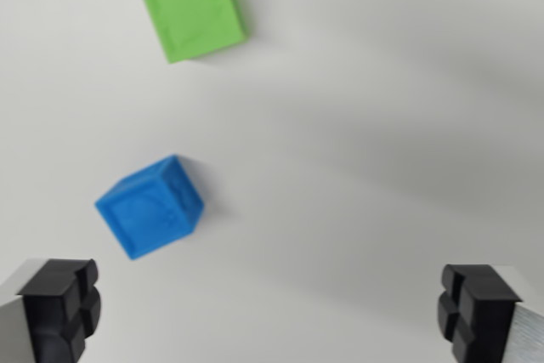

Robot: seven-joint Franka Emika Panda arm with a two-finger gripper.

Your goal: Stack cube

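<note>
Nearest us, the gripper (270, 312) had its jaws spread wide with nothing between them: one black pad (61, 308) at the wrist view's bottom left corner, the other at the bottom right, bare white table (382, 125) in the gap. Neither pad touched a cube. Next out, the blue cube (150, 207) sat flat on the table, left of centre in the wrist view, rotated a bit relative to the frame, just beyond the left pad and outside the line between the two pads. Farthest, the green cube (193, 8) sat near the top edge, also left of centre, also flat on the table and slightly rotated, well apart from the blue one. Progress, as we judged it: nothing done yet. No cube was grasped, none lifted, none on top of the other; both rested separately on the table. Left to do: line up over one cube, clamp it, lift it, carry it over the other, set it down and release. The task didn't say which cube goes on top, so we couldn't tell. Count: two cubes, one blue, one green; one gripper with two pads.
</note>
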